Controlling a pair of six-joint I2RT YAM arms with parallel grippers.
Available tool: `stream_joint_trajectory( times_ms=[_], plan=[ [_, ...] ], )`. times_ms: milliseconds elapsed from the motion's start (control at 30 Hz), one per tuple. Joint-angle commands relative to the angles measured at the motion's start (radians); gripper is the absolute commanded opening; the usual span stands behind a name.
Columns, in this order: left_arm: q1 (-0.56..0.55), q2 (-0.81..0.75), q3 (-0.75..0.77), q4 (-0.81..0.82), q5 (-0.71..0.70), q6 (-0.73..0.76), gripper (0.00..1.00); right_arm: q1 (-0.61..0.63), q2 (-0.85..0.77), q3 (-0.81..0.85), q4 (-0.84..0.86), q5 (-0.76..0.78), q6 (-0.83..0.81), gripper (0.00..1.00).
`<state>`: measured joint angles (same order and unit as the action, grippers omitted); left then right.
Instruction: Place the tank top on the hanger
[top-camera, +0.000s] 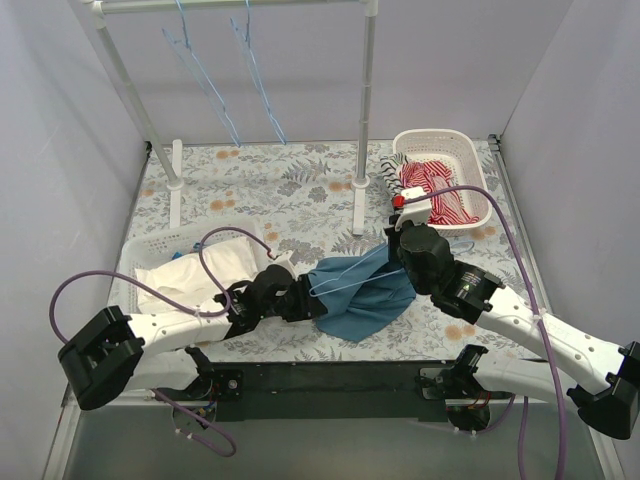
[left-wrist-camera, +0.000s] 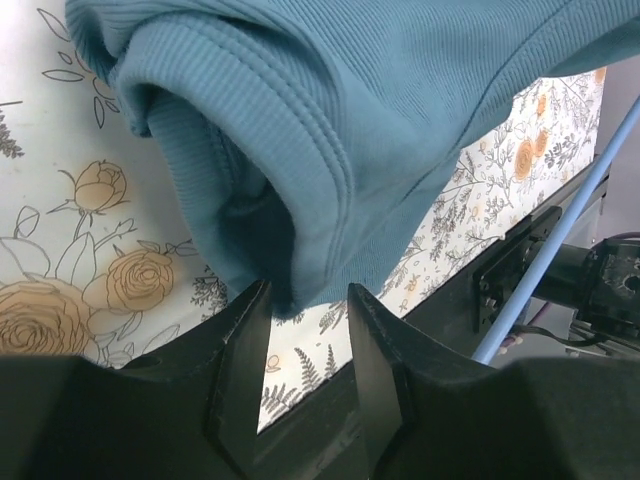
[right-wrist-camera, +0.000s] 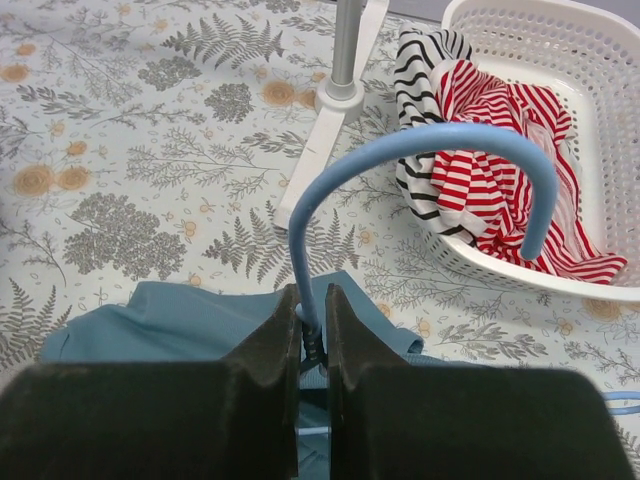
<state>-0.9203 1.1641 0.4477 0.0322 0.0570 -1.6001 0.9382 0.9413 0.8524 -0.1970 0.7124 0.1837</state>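
On table (top-camera: 300, 190), right basket (top-camera: 434, 134): striped garment (top-camera: 440, 195) | left basket (top-camera: 190, 235): white cloth (top-camera: 200, 272) | right claw (right-wrist-camera: 312, 300) clamps hanger (right-wrist-camera: 420, 140) | left claw (left-wrist-camera: 305, 295) closing on tank top (left-wrist-camera: 400, 120)

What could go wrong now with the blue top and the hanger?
The left tool is closing on only the tip of a fold of the top, so it might slip out. The right tool holds the hanger by its thin neck, so it could twist.
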Motion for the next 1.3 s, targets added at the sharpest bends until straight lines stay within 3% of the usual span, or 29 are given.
stream_joint_trajectory(
  times_ms=[0, 133, 300, 500, 833, 1267],
  plan=[
    [-0.008, 0.040, -0.014, 0.107, 0.015, 0.014, 0.35, 0.008, -0.015, 0.005, 0.030, 0.028, 0.017, 0.01],
    [-0.009, 0.077, -0.003, 0.135, 0.030, 0.020, 0.28, 0.008, -0.013, 0.010, 0.024, 0.035, 0.019, 0.01],
    [-0.009, 0.072, -0.003, 0.156, 0.072, 0.020, 0.00, 0.010, -0.019, 0.014, 0.008, 0.097, 0.030, 0.01],
    [0.032, -0.059, -0.012, 0.104, 0.082, -0.029, 0.00, 0.010, -0.039, 0.022, 0.002, 0.147, 0.010, 0.01],
    [0.316, -0.181, 0.005, 0.107, 0.335, -0.112, 0.00, 0.008, -0.076, 0.020, -0.001, 0.205, -0.007, 0.01],
    [0.397, -0.265, 0.069, 0.063, 0.445, -0.170, 0.00, 0.010, -0.065, 0.031, -0.013, 0.366, -0.047, 0.01]
  ],
)
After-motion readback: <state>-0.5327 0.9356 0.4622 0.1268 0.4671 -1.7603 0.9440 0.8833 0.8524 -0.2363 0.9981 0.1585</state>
